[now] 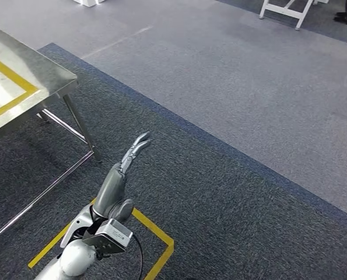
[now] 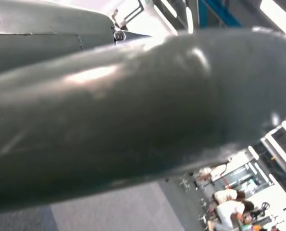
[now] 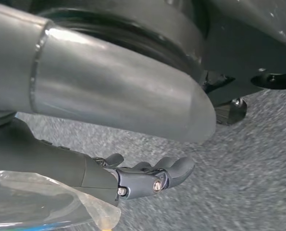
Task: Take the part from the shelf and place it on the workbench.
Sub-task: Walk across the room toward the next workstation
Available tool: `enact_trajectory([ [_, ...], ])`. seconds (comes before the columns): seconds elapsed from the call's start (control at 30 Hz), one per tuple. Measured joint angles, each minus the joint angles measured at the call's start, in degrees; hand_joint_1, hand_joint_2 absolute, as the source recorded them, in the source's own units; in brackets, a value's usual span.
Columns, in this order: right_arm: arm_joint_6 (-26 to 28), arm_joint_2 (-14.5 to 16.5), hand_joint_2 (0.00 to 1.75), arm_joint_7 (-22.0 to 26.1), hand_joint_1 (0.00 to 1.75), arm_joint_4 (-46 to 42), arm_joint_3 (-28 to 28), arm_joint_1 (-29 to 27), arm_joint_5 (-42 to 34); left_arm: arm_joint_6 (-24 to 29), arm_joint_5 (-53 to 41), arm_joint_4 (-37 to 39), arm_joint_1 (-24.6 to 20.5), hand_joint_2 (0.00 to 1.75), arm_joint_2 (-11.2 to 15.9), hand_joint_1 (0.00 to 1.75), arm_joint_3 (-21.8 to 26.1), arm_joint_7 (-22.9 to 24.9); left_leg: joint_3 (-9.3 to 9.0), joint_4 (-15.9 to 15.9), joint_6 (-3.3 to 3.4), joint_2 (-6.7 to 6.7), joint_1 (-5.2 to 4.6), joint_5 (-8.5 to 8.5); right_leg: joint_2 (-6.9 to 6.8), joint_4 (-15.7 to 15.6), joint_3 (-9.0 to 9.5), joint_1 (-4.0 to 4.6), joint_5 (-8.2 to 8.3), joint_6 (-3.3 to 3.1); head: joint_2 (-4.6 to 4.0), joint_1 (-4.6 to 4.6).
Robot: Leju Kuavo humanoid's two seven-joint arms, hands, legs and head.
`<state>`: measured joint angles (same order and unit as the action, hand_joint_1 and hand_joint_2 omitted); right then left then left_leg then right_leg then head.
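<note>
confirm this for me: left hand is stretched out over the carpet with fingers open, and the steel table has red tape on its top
Nearly. In the head view the tape on the table is yellow, not red. The rest holds: the left hand is stretched out over the carpet with fingers apart, holding nothing.

Workbench (image 1: 26, 76) far left; left hand (image 1: 118, 186) right of it.

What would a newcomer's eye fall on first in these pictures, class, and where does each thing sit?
First comes the robot's left hand, raised at lower left over dark carpet with its fingers stretched out and holding nothing. Next, the steel workbench at the upper left, marked with yellow tape. Then the yellow floor outline beneath the arm.
</note>
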<state>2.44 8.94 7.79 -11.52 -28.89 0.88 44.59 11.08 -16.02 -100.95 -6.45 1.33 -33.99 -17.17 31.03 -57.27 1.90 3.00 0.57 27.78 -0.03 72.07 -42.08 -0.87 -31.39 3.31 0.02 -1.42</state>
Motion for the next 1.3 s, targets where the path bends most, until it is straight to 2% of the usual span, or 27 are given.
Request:
enact_trajectory([
  [0.07,0.2,0.0,0.0,0.3,0.0,0.0,0.0,-0.1,0.0,0.3,0.2,0.2,0.3,0.0,0.0,0.0,0.0,0.4,-0.21,0.0,-0.37,1.36,-0.01,0.24,-1.69,-7.7,4.43,-0.11,3.19,0.09,0.0,0.0],
  [0.13,0.4,0.0,0.0,0.7,0.0,0.0,0.0,0.0,0.0,0.5,0.5,0.3,0.6,0.0,0.0,0.0,0.2,0.7,-0.42,-0.1,-0.95,2.43,-0.3,0.53,-3.26,-13.6,7.95,0.12,4.7,-0.55,0.0,0.07],
  [0.17,0.5,0.0,0.0,0.9,0.0,0.0,0.0,0.0,0.0,0.6,0.6,0.4,0.8,0.0,0.0,0.0,0.3,0.8,-0.53,-0.1,-1.25,2.88,-0.45,0.6,-3.49,-14.5,8.46,0.28,4.62,-1.01,0.0,0.11],
  [0.23,0.7,0.0,0.0,1.0,0.0,0.0,0.0,-0.1,0.0,0.8,0.9,0.6,1.1,0.0,0.0,0.0,0.5,0.9,-0.79,-0.1,-1.84,3.66,-0.48,0.74,-2.32,-14.4,8.44,0.4,4.73,-1.93,0.0,0.11],
  [0.27,0.7,0.0,0.0,1.2,0.0,0.0,0.0,-0.2,0.0,1.0,1.1,0.7,1.3,0.0,-0.1,0.0,0.6,0.9,-0.85,-0.4,-2.17,3.26,-0.34,1.15,-1.8,-14.5,8.46,0.35,4.81,-2.29,0.0,0.12],
  [0.33,0.5,0.0,0.0,1.7,0.0,0.0,0.0,-0.3,-0.2,1.7,1.7,0.8,1.9,0.0,-0.2,0.0,1.1,0.9,0.29,-3.8,-2.68,0.73,-0.06,3.67,-0.59,-14.6,8.6,0.2,5.03,-2.99,0.0,0.29],
  [0.4,0.1,-0.1,0.0,2.1,0.0,0.0,-0.2,-0.5,-0.4,2.5,2.4,1.0,3.1,0.0,-0.2,0.0,1.8,0.8,3.6,-11.4,-2.75,-1.87,0.01,7.54,0.84,-14.6,8.56,0.28,5.08,-3.41,0.0,0.47],
  [0.43,-0.1,-0.2,0.0,2.3,0.0,0.1,-0.2,-0.6,-0.6,2.9,2.7,1.2,3.6,0.0,-0.2,0.0,2.1,0.7,5.28,-14.9,-2.66,-2.31,-0.01,8.76,1.64,-14.6,8.54,0.38,5.09,-3.49,0.0,0.49],
  [0.47,-0.3,-0.3,0.0,2.4,0.0,0.1,-0.3,-0.8,-0.6,3.2,3.2,1.4,4.2,0.0,-0.3,0.0,2.4,0.6,6.33,-16.8,-2.51,-2.5,-0.04,8.9,2.48,-14.6,8.53,0.51,5.1,-3.55,0.0,0.5],
  [0.5,-0.4,-0.4,0.0,2.3,0.0,0.1,-0.5,-1.1,-0.7,3.6,3.6,1.6,4.6,0.0,-0.3,0.0,2.6,0.4,6.37,-16.4,-2.26,-2.67,-0.05,7.8,3.33,-14.5,8.55,0.63,5.11,-3.55,0.0,0.5],
  [0.53,-0.4,-0.4,0.0,2.2,0.0,0.1,-0.6,-1.3,-0.7,3.9,4.2,1.6,5.1,0.0,-0.5,0.0,2.9,0.1,5.39,-13.7,-1.92,-3.06,-0.08,5.7,4.2,-14.5,8.61,0.75,5.12,-3.55,0.0,0.49],
  [0.6,-0.5,-0.5,0.0,2.0,0.0,0.2,-0.7,-1.6,-0.7,4.5,5.0,1.7,5.8,0.0,-0.7,0.0,3.6,-0.3,2.34,-6.0,-1.04,-5.87,-0.07,1.45,5.73,-14.4,8.57,0.84,5.15,-3.47,0.0,0.4],
  [0.67,-0.5,-0.5,0.0,2.0,0.0,0.3,-0.7,-1.7,-0.7,4.9,5.6,1.7,6.5,0.0,-0.9,0.0,4.3,-0.7,0.68,-1.5,-0.65,-8.4,-0.13,0.08,7.04,-14.2,8.05,0.58,5.33,-3.01,0.0,0.34],
  [0.7,-0.5,-0.5,0.0,2.1,0.0,0.3,-0.7,-1.8,-0.7,5.0,6.0,1.7,6.9,0.0,-1.0,0.0,4.5,-0.9,0.57,-1.1,-0.63,-8.57,-0.22,0.24,7.7,-14.2,7.74,0.4,5.5,-2.61,0.0,0.34],
  [0.73,-0.5,-0.6,0.0,2.2,0.0,0.3,-0.8,-2.0,-0.6,5.1,6.3,1.7,7.3,0.0,-1.1,0.0,4.7,-1.1,0.45,-0.7,-0.65,-7.92,-0.23,0.15,8.47,-14.3,7.34,0.25,5.67,-2.18,0.0,0.38],
  [0.77,-0.4,-0.6,0.0,2.4,0.0,0.3,-0.8,-2.2,-0.6,5.0,6.8,1.6,7.7,0.0,-1.2,0.0,4.9,-1.4,0.29,-0.4,-0.54,-7.12,-0.17,-0.02,8.46,-14.3,7.06,0.24,5.64,-1.81,0.0,0.35],
  [0.83,-0.3,-0.8,0.0,3.0,0.0,0.3,-0.8,-2.4,-0.5,4.9,7.6,1.5,8.5,0.0,-1.6,0.0,5.2,-1.8,-0.12,0.4,-0.22,-5.34,0.17,-0.4,5.75,-11.8,5.6,0.54,4.05,-1.23,0.0,-0.17],
  [0.9,-0.2,-0.8,0.0,3.3,0.0,0.3,-1.0,-2.2,-0.4,4.9,8.1,1.4,9.5,0.0,-1.8,0.0,5.6,-2.1,-0.24,0.6,-0.04,-3.43,0.17,-0.48,1.79,-5.1,2.41,0.53,0.61,-0.75,0.0,-0.67],
  [0.97,-0.2,-0.8,0.0,3.5,0.0,0.3,-1.1,-2.1,-0.3,4.9,8.3,1.3,10.1,0.0,-1.9,0.0,5.9,-2.2,-0.24,0.6,-0.05,-1.43,0.09,-0.4,0.36,0.7,-0.43,0.25,-1.36,-0.3,0.0,-0.71],
  [1.0,-0.1,-0.8,0.0,3.6,0.0,0.3,-1.1,-2.2,-0.3,4.8,8.4,1.3,10.3,0.0,-1.9,0.0,6.0,-2.2,-0.26,0.6,-0.1,-0.53,0.09,-0.33,0.09,0.9,-0.41,0.1,-0.88,-0.13,0.0,-0.72],
  [1.03,-0.1,-0.9,0.0,3.6,0.0,0.3,-1.1,-2.3,-0.2,4.8,8.4,1.3,10.4,0.0,-1.9,0.0,6.1,-2.3,-0.34,0.6,-0.2,0.23,0.11,-0.24,-0.27,-1.4,0.97,-0.04,0.59,-0.03,0.0,-0.73],
  [1.07,-0.1,-0.9,0.0,3.6,0.0,0.3,-1.2,-2.5,-0.2,4.8,8.5,1.3,10.5,0.0,-1.9,0.0,6.2,-2.3,-0.47,0.5,-0.37,0.9,0.11,-0.12,-1.11,-5.5,3.35,-0.15,2.46,0.04,0.0,-0.73],
  [1.13,-0.1,-1.0,0.0,3.7,0.0,0.3,-1.2,-2.4,0.0,4.9,8.5,1.1,11.0,0.0,-1.9,0.0,6.4,-2.4,-0.74,0.4,-0.95,2.03,-0.15,0.23,-3.05,-12.7,7.65,-0.02,4.6,-0.41,0.0,-0.66],
  [1.17,-0.1,-1.0,0.0,3.6,0.0,0.3,-1.2,-2.3,0.1,4.9,8.5,0.9,11.3,0.0,-1.9,0.0,6.7,-2.4,-0.9,0.4,-1.28,2.54,-0.29,0.37,-3.49,-14.4,8.67,0.11,4.84,-0.85,0.0,-0.58],
  [1.23,-0.1,-1.1,0.0,3.3,0.0,0.4,-1.2,-2.3,0.3,5.0,8.5,0.3,12.1,0.0,-1.9,0.0,7.1,-2.6,-1.24,0.5,-1.96,3.51,-0.4,0.5,-2.66,-14.7,8.82,0.28,4.83,-1.88,0.0,-0.42],
  [1.27,0.0,-1.2,0.0,3.1,0.0,0.4,-1.2,-2.5,0.3,5.1,8.5,0.0,12.5,0.0,-1.9,0.0,7.3,-2.7,-1.39,0.4,-2.35,3.38,-0.28,0.67,-2.11,-14.7,8.78,0.24,4.91,-2.28,0.0,-0.42],
  [1.3,0.0,-1.3,0.0,2.9,0.0,0.4,-1.3,-2.6,0.3,5.2,8.5,-0.3,12.9,0.0,-1.9,0.0,7.5,-2.7,-1.29,-0.2,-2.7,2.41,-0.13,1.3,-1.6,-14.8,8.79,0.18,5.01,-2.63,0.0,-0.35],
])
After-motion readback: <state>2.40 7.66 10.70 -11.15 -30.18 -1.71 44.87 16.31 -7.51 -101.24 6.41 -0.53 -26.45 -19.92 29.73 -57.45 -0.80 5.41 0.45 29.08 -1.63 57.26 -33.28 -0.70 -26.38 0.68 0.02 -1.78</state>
